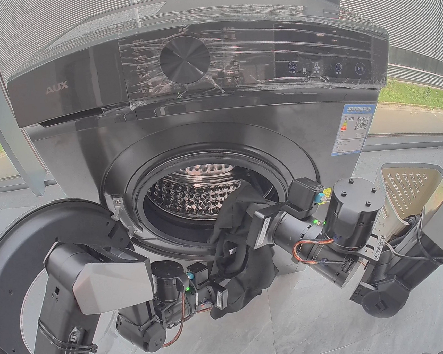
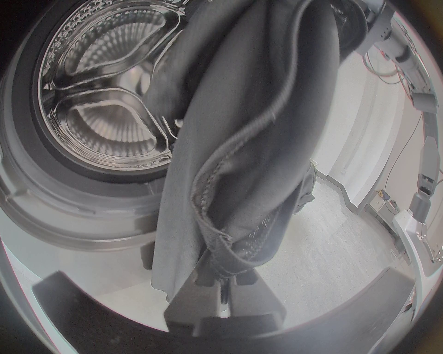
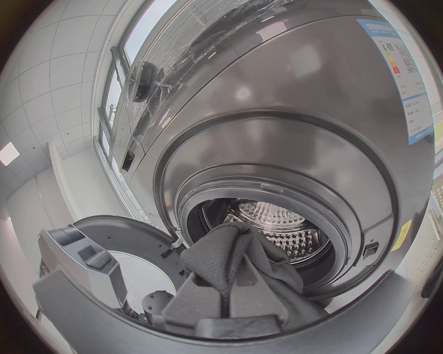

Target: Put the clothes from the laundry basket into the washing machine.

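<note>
A dark garment [image 1: 239, 251] hangs in front of the washing machine [image 1: 201, 125], whose round door [image 1: 28, 266] stands swung open to the left. My right gripper [image 1: 249, 224] is shut on the garment's upper part, right at the lower rim of the drum opening [image 1: 197, 198]. My left gripper [image 1: 228, 296] is shut on its lower part, below the opening. In the left wrist view the grey cloth [image 2: 240, 138] rises from the gripper [image 2: 224, 281] toward the drum [image 2: 106, 87]. In the right wrist view the cloth [image 3: 240, 258] drapes over the gripper [image 3: 224, 295] before the drum [image 3: 281, 226].
A white laundry basket [image 1: 409, 193] with a perforated wall stands at the right of the machine, behind my right arm. Pale tiled floor [image 1: 298, 328] spreads below the machine. Glass walls surround the corner.
</note>
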